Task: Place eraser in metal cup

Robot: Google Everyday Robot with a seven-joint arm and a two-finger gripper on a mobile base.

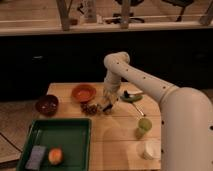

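Gripper (106,103), grasp state not discernible, poised just above the small dark grey metal cup (108,110), right of the round orange bowl (83,93), presumably aligned for a drop inside.

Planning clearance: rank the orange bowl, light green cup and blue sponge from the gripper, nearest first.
Gripper over the wooden table's middle.
1. Orange bowl, close beside it.
2. Light green cup, nearer edge.
3. Blue sponge, in green tray.
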